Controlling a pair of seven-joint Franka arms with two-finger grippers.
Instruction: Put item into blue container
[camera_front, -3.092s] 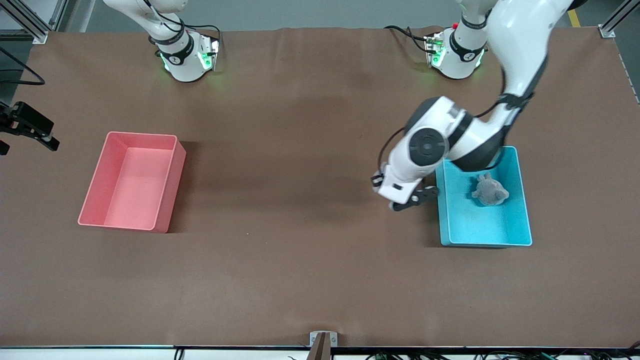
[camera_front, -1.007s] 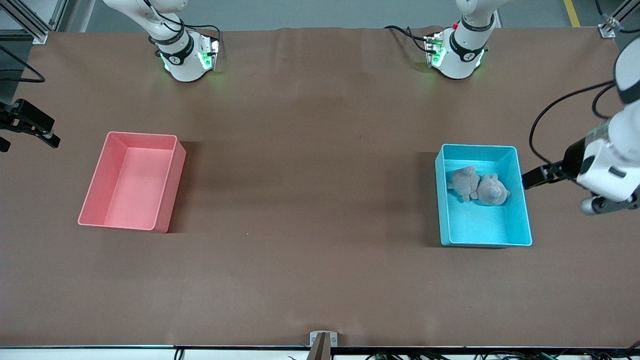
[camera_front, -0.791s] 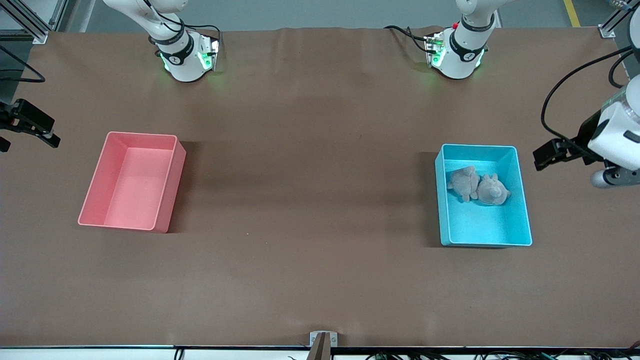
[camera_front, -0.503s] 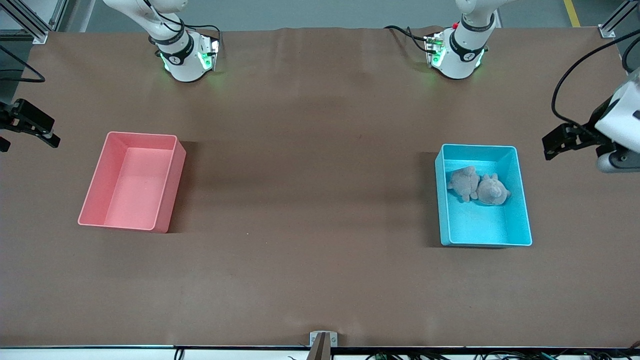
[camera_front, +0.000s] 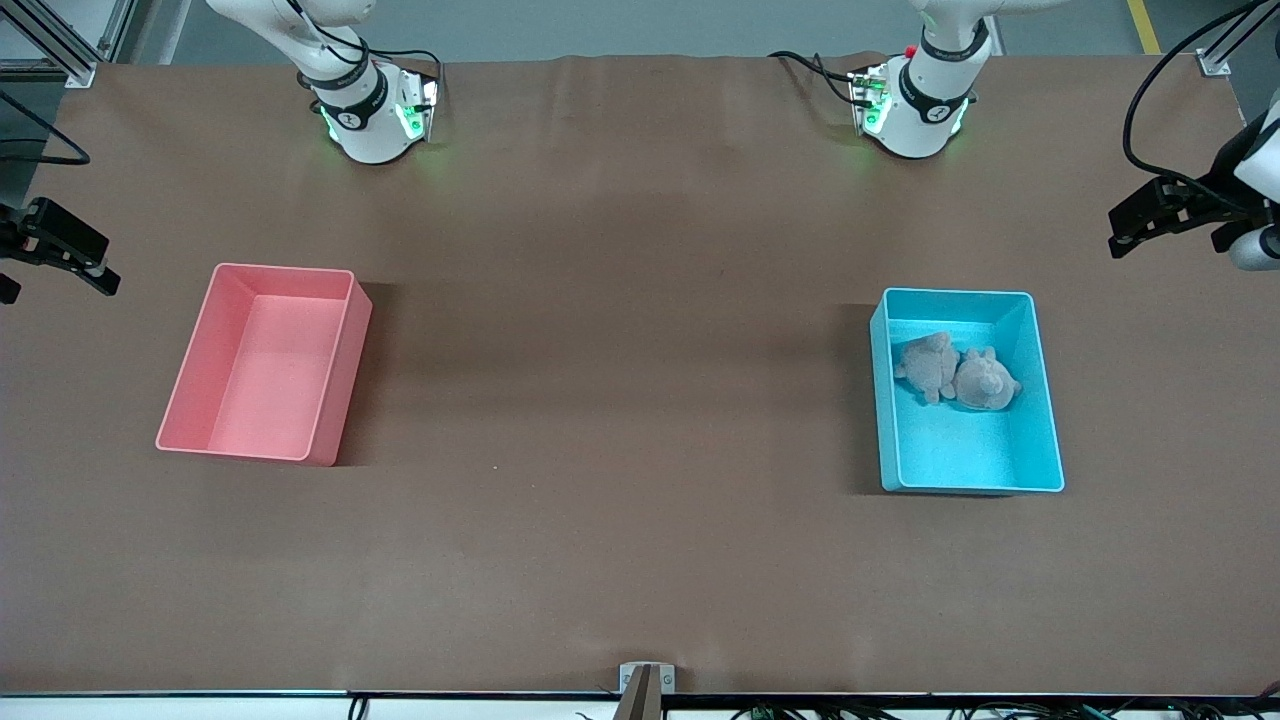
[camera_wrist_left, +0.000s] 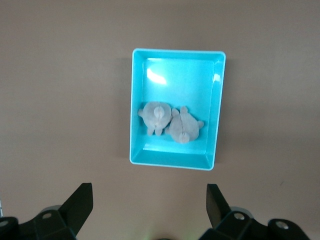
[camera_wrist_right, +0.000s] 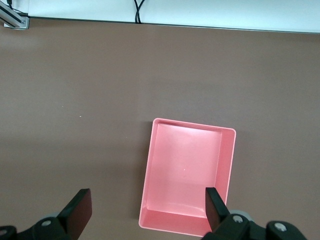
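Two grey plush toys (camera_front: 955, 373) lie side by side in the blue container (camera_front: 1046, 400) near the worktop's left-arm end. They look soft and light, best pinched across the body. The pink bin (camera_front: 340, 370) at the right-arm end holds nothing. The left gripper (camera_wrist_left: 149, 210) hangs spread and empty above the blue container; the right gripper (camera_wrist_right: 148, 212) waits, spread, above the pink bin.

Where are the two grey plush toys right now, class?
The two grey plush toys lie side by side, touching, inside the blue container, in the half farther from the front camera, toward the left arm's end of the table.
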